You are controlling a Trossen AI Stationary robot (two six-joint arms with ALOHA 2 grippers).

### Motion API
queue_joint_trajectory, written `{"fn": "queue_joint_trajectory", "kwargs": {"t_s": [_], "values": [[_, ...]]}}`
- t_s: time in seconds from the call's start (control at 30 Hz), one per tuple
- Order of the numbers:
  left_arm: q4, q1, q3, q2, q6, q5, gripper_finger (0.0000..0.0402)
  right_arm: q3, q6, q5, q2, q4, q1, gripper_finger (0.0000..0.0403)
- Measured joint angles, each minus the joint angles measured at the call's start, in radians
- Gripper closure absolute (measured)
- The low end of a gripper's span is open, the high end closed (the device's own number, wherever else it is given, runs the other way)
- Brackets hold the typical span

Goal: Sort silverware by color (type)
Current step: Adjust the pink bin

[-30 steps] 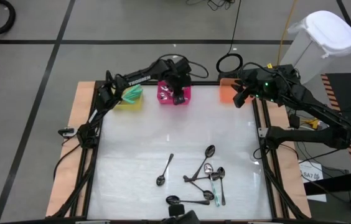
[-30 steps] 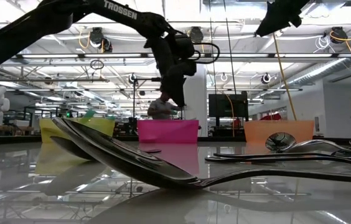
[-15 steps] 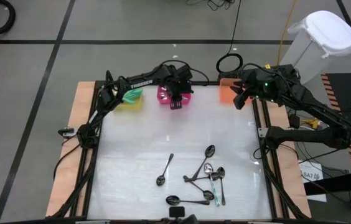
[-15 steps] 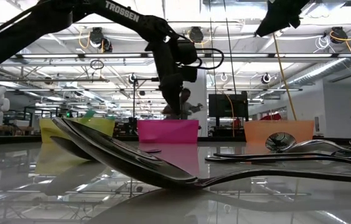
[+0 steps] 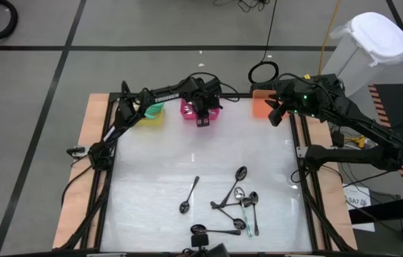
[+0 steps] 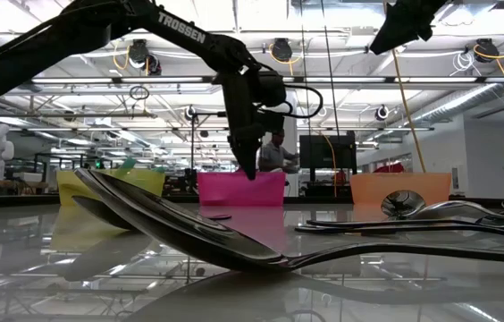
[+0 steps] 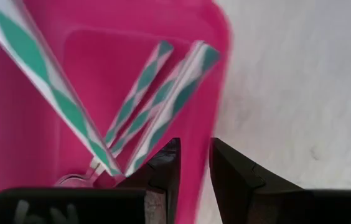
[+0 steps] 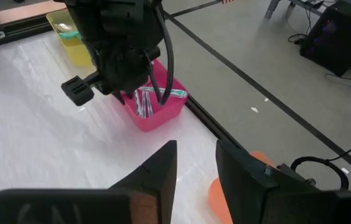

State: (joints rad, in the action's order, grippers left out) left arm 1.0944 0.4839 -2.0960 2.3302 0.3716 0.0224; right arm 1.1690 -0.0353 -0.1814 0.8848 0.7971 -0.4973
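The pink bin (image 5: 187,108) at the table's far edge holds several spoons with teal-and-white striped handles (image 7: 157,93), leaning bowl-down against its walls. My left gripper (image 5: 201,118) points down over the bin's near side, fingertips level with the rim (image 6: 247,175). Its fingers (image 7: 194,163) stand a narrow gap apart with nothing between them. More silverware lies on the near part of the table: a tangled group (image 5: 239,203), a single spoon (image 5: 189,194) and a dark one (image 5: 201,230). My right gripper (image 5: 274,114) waits raised at the far right, open (image 8: 194,155) and empty. My left gripper: the lower end of one striped handle (image 7: 108,163) in the bin runs in right beside one finger (image 7: 163,165). I cannot tell whether the two touch. Nothing shows in the gap between the fingers.
A yellow bin (image 5: 150,114) with something green in it stands left of the pink one, and an orange bin (image 5: 260,106) stands to its right, under my right arm. The middle of the white table (image 5: 151,164) is bare. A person (image 6: 275,152) stands in the room behind.
My left gripper has sunk straight down toward the pink bin, turning a little at the wrist. Its tips have gone from well above the rim to level with it. The gap between its fingers looks unchanged. The spoons on the table have not moved.
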Motion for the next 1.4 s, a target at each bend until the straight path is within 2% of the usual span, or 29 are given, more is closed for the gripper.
{"fn": "queue_joint_trajectory", "kwargs": {"t_s": [0.2, 0.43, 0.57, 1.0, 1.13, 1.27, 1.4], "values": [[-0.033, 0.000, 0.000, 0.016, -0.010, 0.000, 0.0319, 0.000, 0.005, 0.000, 0.000, 0.000, 0.000, 0.0293], [-0.102, -0.011, 0.000, 0.015, 0.000, 0.004, 0.0367, 0.000, 0.021, 0.000, 0.000, -0.001, 0.000, 0.0293], [-0.127, -0.019, 0.000, 0.015, 0.031, 0.054, 0.0386, 0.000, 0.021, 0.000, 0.000, -0.008, 0.000, 0.0293], [-0.173, -0.079, 0.000, 0.015, 0.075, 0.060, 0.0390, 0.000, 0.021, 0.000, 0.002, -0.008, 0.000, 0.0293], [-0.194, -0.092, 0.000, 0.015, 0.116, 0.055, 0.0376, 0.000, 0.021, 0.000, 0.002, -0.008, 0.000, 0.0293], [-0.221, -0.099, 0.000, 0.015, 0.161, 0.045, 0.0339, 0.000, 0.017, 0.000, 0.002, -0.008, 0.000, 0.0293], [-0.226, -0.098, 0.000, 0.014, 0.130, 0.002, 0.0307, 0.000, -0.001, 0.000, 0.002, -0.008, 0.000, 0.0293]]}}
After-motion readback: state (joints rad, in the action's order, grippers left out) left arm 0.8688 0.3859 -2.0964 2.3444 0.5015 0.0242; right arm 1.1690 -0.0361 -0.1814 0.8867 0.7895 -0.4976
